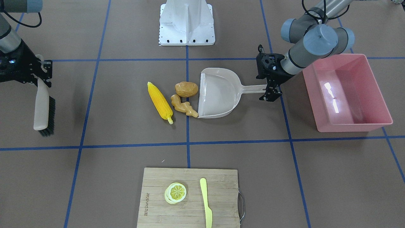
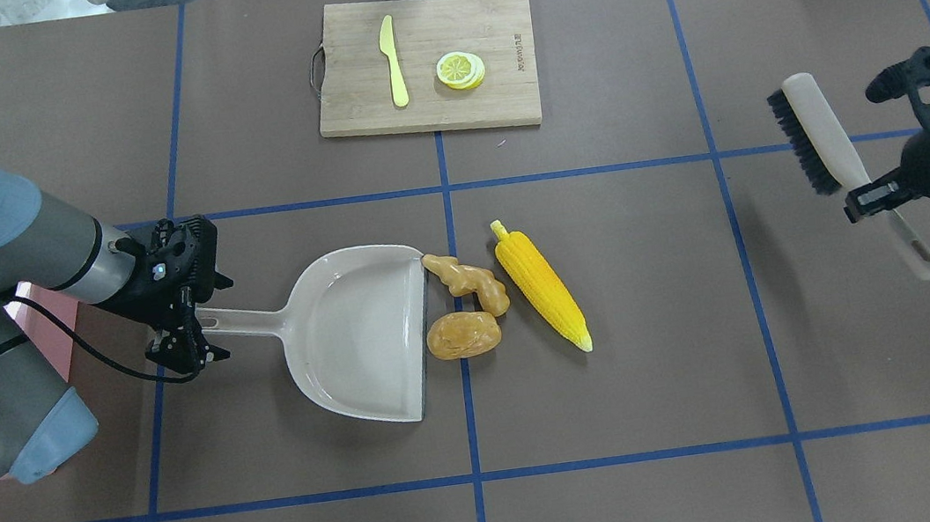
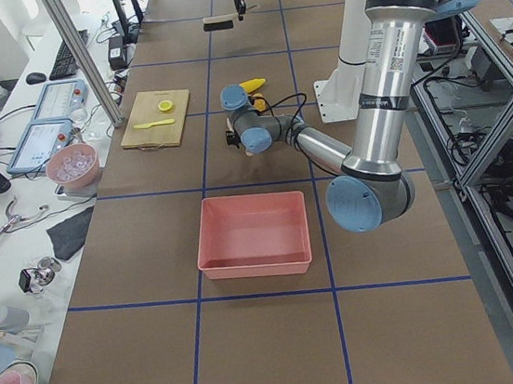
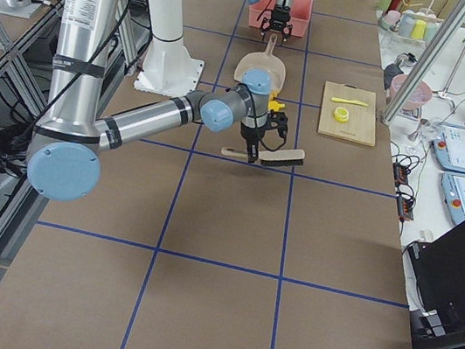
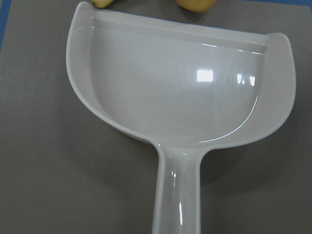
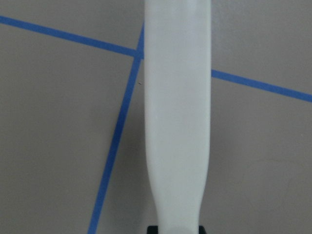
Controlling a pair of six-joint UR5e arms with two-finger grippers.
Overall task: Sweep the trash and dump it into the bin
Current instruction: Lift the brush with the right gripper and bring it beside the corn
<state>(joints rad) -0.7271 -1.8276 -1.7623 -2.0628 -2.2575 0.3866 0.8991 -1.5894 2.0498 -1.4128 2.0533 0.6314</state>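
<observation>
The yellow corn cob [image 1: 160,102] [image 2: 540,281], the brown potato [image 1: 186,89] [image 2: 463,335] and the tan ginger root [image 1: 183,106] [image 2: 465,279] lie on the table at the open mouth of a beige dustpan [image 1: 218,93] [image 2: 354,337] [image 5: 180,83]. The ginger and potato touch its front edge. My left gripper [image 1: 270,90] [image 2: 185,331] is open above the dustpan's handle. The pink bin [image 1: 346,91] [image 3: 254,234] stands empty behind that arm. My right gripper [image 1: 39,71] [image 2: 874,193] is shut on a brush [image 1: 42,107] [image 2: 822,133] [image 6: 178,107], held far to the side.
A wooden cutting board [image 1: 190,198] [image 2: 423,62] with a lemon slice [image 1: 175,192] and a pale yellow knife [image 1: 206,202] lies at the table's far edge from the robot. The white robot base [image 1: 186,22] stands opposite it.
</observation>
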